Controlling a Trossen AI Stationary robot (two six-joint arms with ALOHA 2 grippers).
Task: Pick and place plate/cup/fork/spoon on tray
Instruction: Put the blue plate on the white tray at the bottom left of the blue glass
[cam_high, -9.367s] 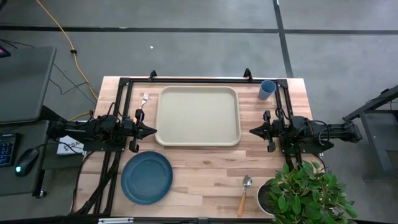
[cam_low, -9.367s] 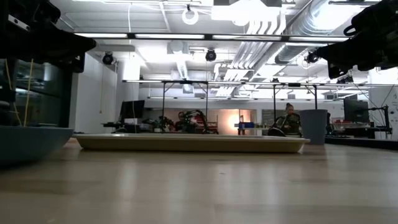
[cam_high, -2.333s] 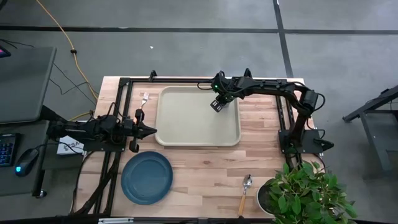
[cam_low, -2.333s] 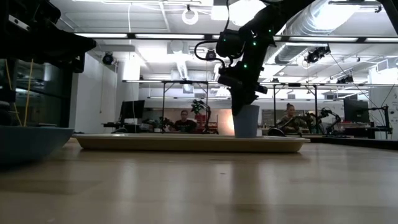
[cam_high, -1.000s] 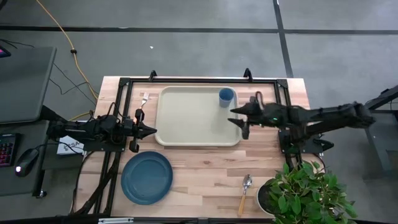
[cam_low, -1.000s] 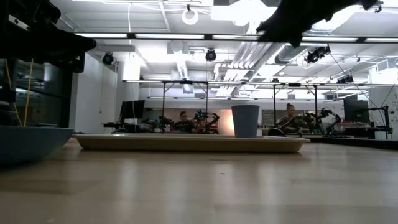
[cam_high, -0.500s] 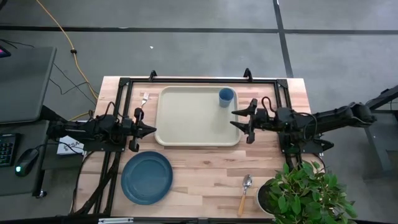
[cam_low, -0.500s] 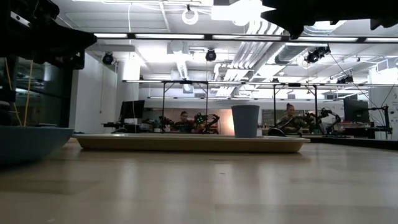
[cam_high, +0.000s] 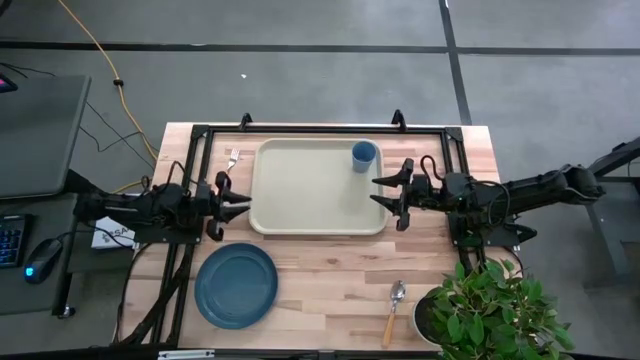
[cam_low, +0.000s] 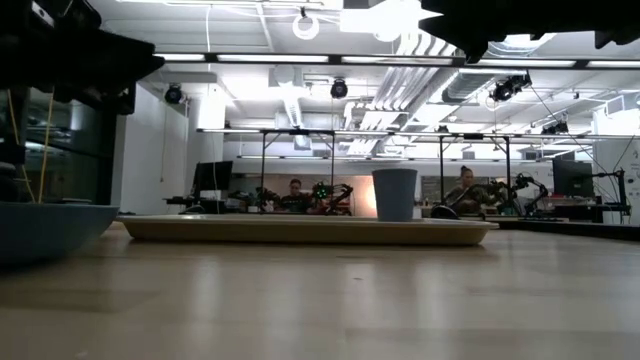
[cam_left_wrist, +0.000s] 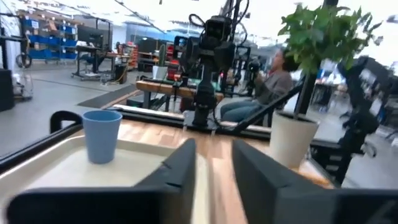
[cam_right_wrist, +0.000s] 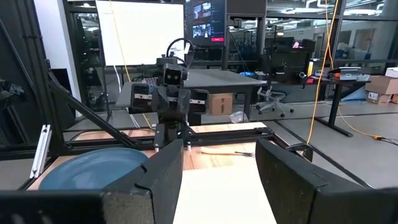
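Left pincer is hovering released at tray's nine o'clock; fork lying just beyond, plate at seven. Cup is standing inside tray, at one. Right pincer is gaping at three. Plate probably next: descend straddling rim.

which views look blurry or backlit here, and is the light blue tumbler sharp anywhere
Left wrist view: soft and blurred, though the light blue tumbler reads clearly. Low view: bright ceiling lights silhouette the arms; the near tabletop is out of focus. High view: evenly lit, the tumbler small but crisp.
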